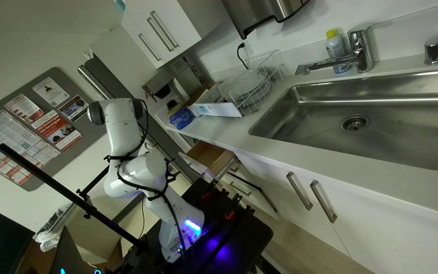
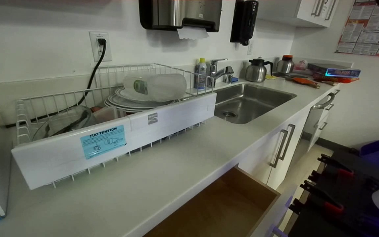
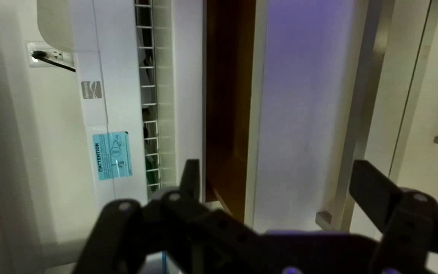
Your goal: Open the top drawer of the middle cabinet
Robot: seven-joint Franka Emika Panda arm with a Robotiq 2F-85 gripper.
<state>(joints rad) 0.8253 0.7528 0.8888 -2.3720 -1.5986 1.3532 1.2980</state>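
In both exterior views, the wall [image 2: 51, 49] is lined by a white counter [image 2: 176, 177]. In front of it, the robot arm [image 1: 154, 169] is mounted on a black platform [image 1: 253, 236]. A steel sink [image 1: 394, 129] is set into the counter, and near it plates [image 2: 123, 102] are held in a wire dish rack [image 1: 259, 93] faced by a white panel [image 2: 173, 118]. Below the rack's end of the counter, the top drawer [image 2: 222, 204] is seen pulled out, its wooden inside exposed. In the wrist view, the gripper [image 3: 276, 163] is spread wide, and part of the drawer front [image 3: 299, 114] is framed between its fingers [image 3: 371, 186]; whether it is touched cannot be told. The drawer's metal handle [image 3: 361, 114] is shown just beside one fingertip. A blue label [image 3: 112, 156] is stuck to the panel.
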